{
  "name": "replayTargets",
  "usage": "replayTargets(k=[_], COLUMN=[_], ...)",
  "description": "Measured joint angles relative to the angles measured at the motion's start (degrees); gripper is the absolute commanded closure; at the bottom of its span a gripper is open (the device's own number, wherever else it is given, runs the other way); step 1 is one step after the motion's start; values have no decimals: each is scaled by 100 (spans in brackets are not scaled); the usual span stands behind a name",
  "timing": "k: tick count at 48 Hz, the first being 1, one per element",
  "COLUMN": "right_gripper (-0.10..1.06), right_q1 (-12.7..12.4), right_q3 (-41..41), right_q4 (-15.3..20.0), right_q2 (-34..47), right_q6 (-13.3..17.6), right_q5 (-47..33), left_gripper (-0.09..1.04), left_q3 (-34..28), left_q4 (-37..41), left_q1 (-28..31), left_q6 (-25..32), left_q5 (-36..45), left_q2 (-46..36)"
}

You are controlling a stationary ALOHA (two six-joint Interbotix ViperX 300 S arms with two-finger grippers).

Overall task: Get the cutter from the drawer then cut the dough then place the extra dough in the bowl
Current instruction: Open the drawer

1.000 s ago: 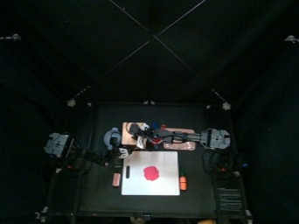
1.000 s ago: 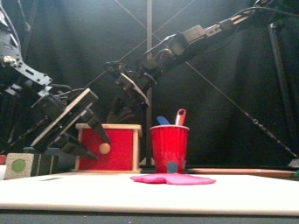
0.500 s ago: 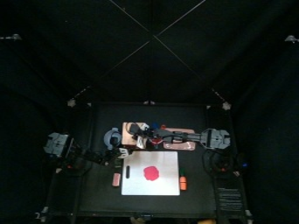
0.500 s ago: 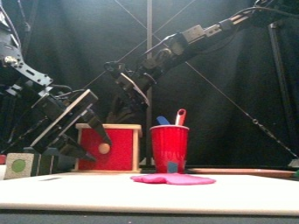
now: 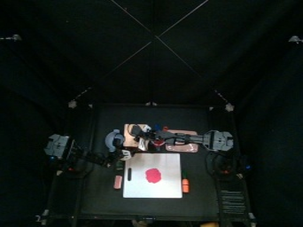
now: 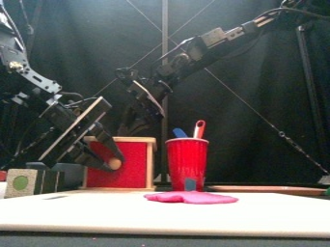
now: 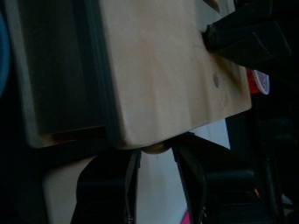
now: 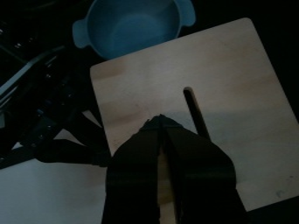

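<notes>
The pale wooden box (image 6: 139,142) with its red drawer front (image 6: 133,164) stands behind the white board (image 6: 165,214). In the left wrist view the box top (image 7: 176,79) fills the picture. My left gripper (image 7: 158,153) is at the box's front edge, its jaws close together at the drawer knob (image 6: 115,164). My right gripper (image 8: 160,124) is shut with nothing in it, its tips down on the box top beside the slot. Flat red dough (image 6: 191,198) lies on the board, shown from above as a disc of dough (image 5: 151,174). No cutter shows.
A red cup (image 6: 187,164) holding a blue and a red toy knife stands right of the box, just behind the dough. The blue-grey bowl (image 8: 131,26) sits just left of the box. The right arm reaches past the middle over the box (image 5: 175,134).
In the front view my left arm and gripper have hardly moved at the drawer front. The right gripper stays on the box top.
</notes>
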Motion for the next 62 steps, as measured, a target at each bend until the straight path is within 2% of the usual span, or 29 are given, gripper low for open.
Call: replayTargets(k=[20,62], right_gripper=[94,94], right_q1=[9,0], right_q3=[0,-18], right_q4=[-9,-18], right_q2=[0,18], right_q6=[0,0], right_q5=[0,9], left_gripper=[37,37], left_q3=[-9,-70], left_q4=[-44,-615], left_q1=[-97,-729], left_q6=[-26,-18], left_q5=[44,26], left_q2=[0,-9])
